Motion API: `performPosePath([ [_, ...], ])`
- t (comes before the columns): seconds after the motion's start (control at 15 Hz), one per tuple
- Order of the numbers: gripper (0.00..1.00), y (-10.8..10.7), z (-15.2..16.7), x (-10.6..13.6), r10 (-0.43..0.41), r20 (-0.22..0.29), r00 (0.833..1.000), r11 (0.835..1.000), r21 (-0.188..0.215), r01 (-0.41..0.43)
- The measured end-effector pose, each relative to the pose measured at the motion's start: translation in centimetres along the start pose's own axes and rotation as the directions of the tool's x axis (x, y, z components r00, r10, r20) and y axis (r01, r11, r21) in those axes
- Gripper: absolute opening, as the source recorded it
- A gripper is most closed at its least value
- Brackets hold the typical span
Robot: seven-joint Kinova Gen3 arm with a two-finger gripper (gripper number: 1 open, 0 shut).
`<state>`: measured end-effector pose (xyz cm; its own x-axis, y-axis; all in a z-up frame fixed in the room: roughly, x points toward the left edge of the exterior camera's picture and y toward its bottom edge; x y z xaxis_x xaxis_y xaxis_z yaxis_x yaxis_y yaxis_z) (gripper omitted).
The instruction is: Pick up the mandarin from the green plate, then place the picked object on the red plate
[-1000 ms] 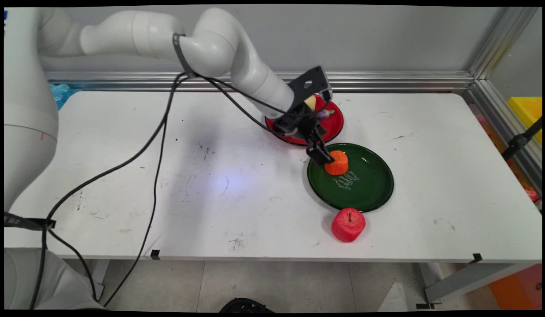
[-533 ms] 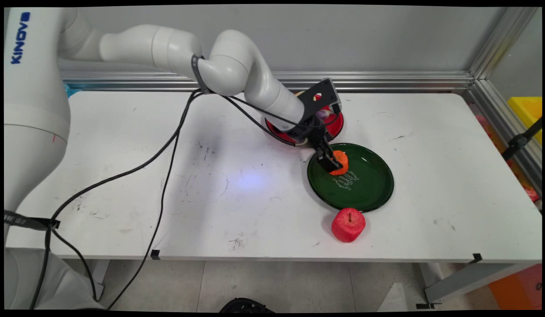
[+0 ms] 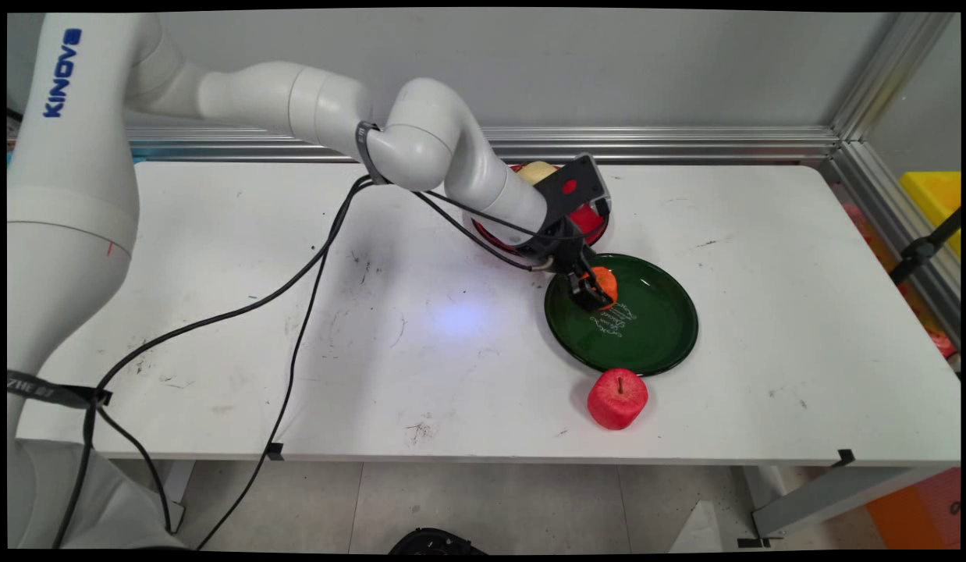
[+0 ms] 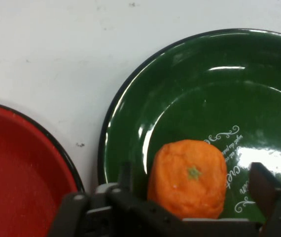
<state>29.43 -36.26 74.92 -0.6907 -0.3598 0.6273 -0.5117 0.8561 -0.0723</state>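
A robot arm's black gripper (image 3: 591, 290) reaches down onto a green plate (image 3: 655, 336) and brackets an orange toy fruit (image 3: 605, 282) on the plate's far-left part. In the hand view the fingers (image 4: 263, 185) stand apart, one on either side of the orange toy fruit (image 4: 189, 178); a gap shows between the fruit and the finger seen at the picture's right, while the other side is masked by the linkage, so whether either finger touches the fruit cannot be told. The fruit sits upright with its small green stem mark facing up, beside white lettering printed on the glaze.

A red plate (image 3: 596, 226) lies just beyond the green plate, toward the wall, their rims near each other but apart, as the strip of white tabletop (image 4: 56, 74) between them in the hand view shows. The arm's wrist covers most of the red plate; a pale yellowish object (image 3: 536, 171) shows at that plate's far edge, too hidden to identify.

On the near side of the green plate, just off its rim, a red toy apple (image 3: 617, 399) with a dark stem stands on the tabletop. Black cables (image 3: 296, 312) trail from the arm across the tabletop, well to the left of the green plate.
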Motion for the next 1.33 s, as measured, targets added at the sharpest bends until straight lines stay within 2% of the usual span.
performPosePath([
  [0.07,0.00,0.0,0.1,0.0,-0.001,0.000,1.000,1.000,0.000,0.001],
  [0.8,0.00,0.0,0.5,0.2,-0.012,-0.011,1.000,1.000,-0.001,0.012],
  [1.33,0.00,-2.1,-3.3,2.8,-0.004,-0.048,0.999,1.000,0.002,0.004],
])
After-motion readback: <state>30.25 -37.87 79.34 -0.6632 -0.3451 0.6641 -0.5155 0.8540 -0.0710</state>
